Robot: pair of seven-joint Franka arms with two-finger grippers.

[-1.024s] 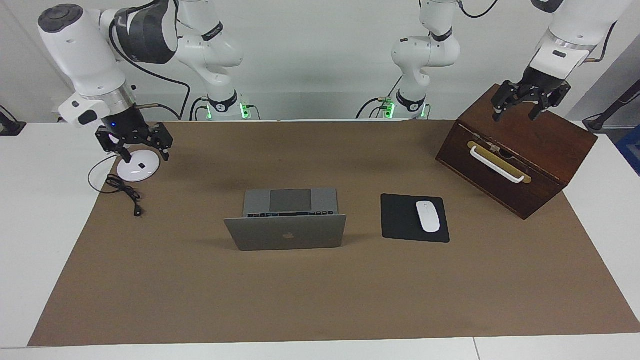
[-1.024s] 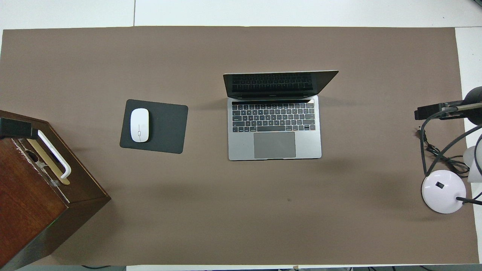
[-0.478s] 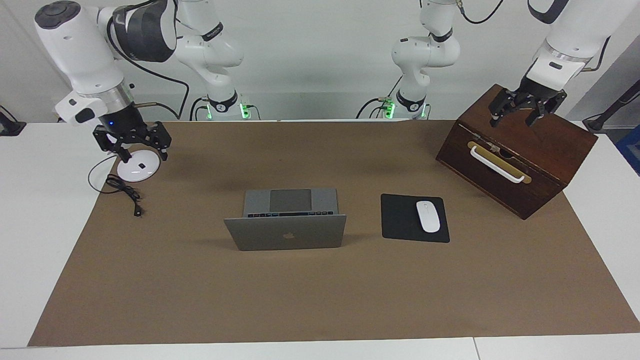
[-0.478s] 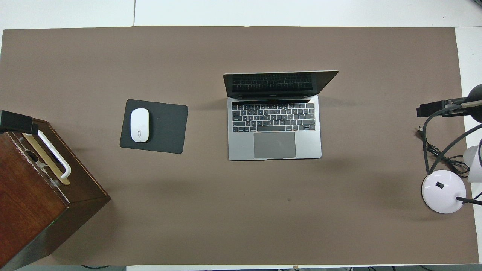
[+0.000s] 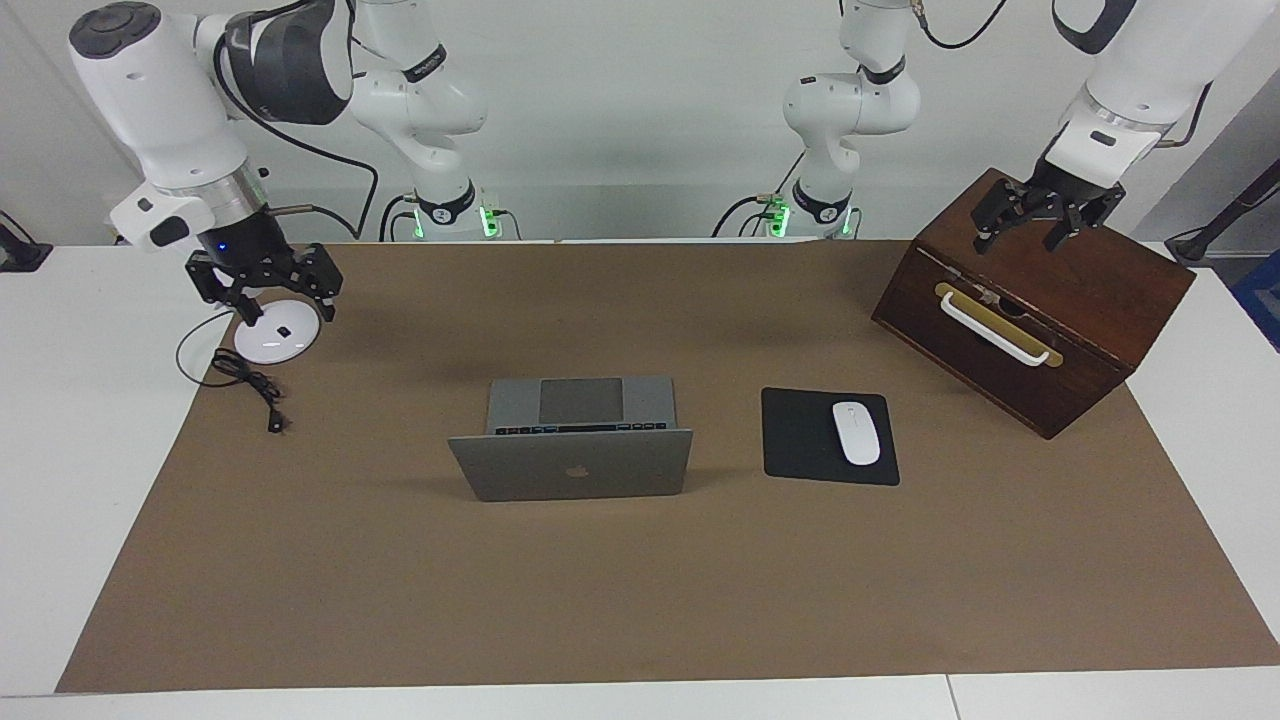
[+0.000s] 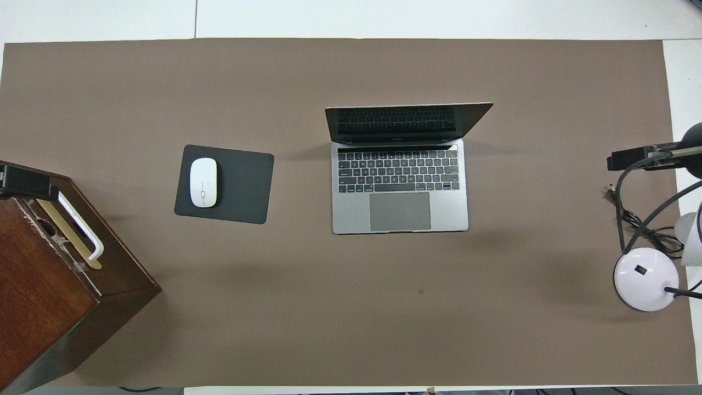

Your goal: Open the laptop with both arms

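The silver-grey laptop (image 5: 572, 466) stands open in the middle of the brown mat, its lid raised about upright and its logo side turned away from the robots. From above, the laptop (image 6: 400, 211) shows its dark keyboard and grey trackpad. My left gripper (image 5: 1018, 240) hangs open over the wooden box's top, holding nothing. At the right arm's end of the table, my right gripper (image 5: 287, 306) hangs open over the white lamp base, also holding nothing. Neither gripper touches the laptop.
A dark wooden box (image 5: 1040, 330) with a white handle sits at the left arm's end. A black mouse pad (image 5: 800, 440) with a white mouse (image 5: 856, 432) lies beside the laptop. The white lamp base (image 5: 270, 345) and its black cable (image 5: 250, 385) sit at the right arm's end.
The left gripper has lowered a little over the box. The right gripper has risen slightly over the lamp base. The laptop has not moved.
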